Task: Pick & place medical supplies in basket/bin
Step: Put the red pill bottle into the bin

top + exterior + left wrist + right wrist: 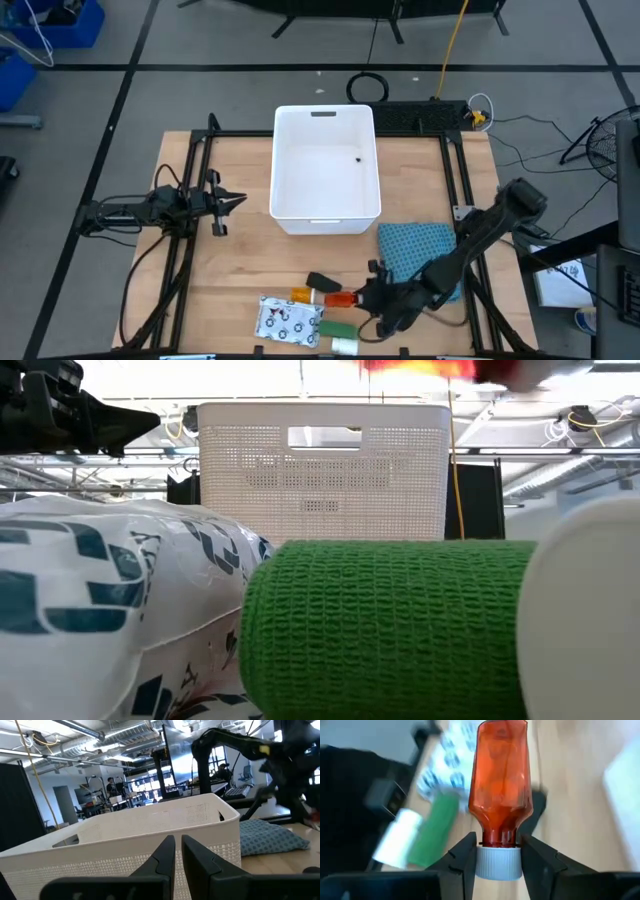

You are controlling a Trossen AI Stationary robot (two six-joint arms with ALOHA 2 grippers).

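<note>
My right gripper (368, 298) is low over the near part of the table, shut on the red tube (340, 298), which shows as a blurred red shape (415, 368) at the top of the low view. Just left of the tube lies the orange bottle (300, 295), with the black block (322, 281) beyond it. Nearer lie the white printed packet (288, 320), the green block (337, 328) and the small white bottle (345, 345), all on the wood. The white tub (326, 170) stands at the table's middle. My left gripper (238, 200) waits shut, left of the tub. My right gripper holds the red tube by its white cap (498, 862), pinched between the two fingers (462, 857). The fingers come from the table's right, in line with the tube. Its body (500, 780) sticks straight out past the fingertips toward the left edge, lifted clear of the table.
A blue knitted cloth (418, 250) lies right of the tub, under my right arm. Black frame rails run along the table's left and right sides (190, 230). Bare wood shows between the tub and the near items.
</note>
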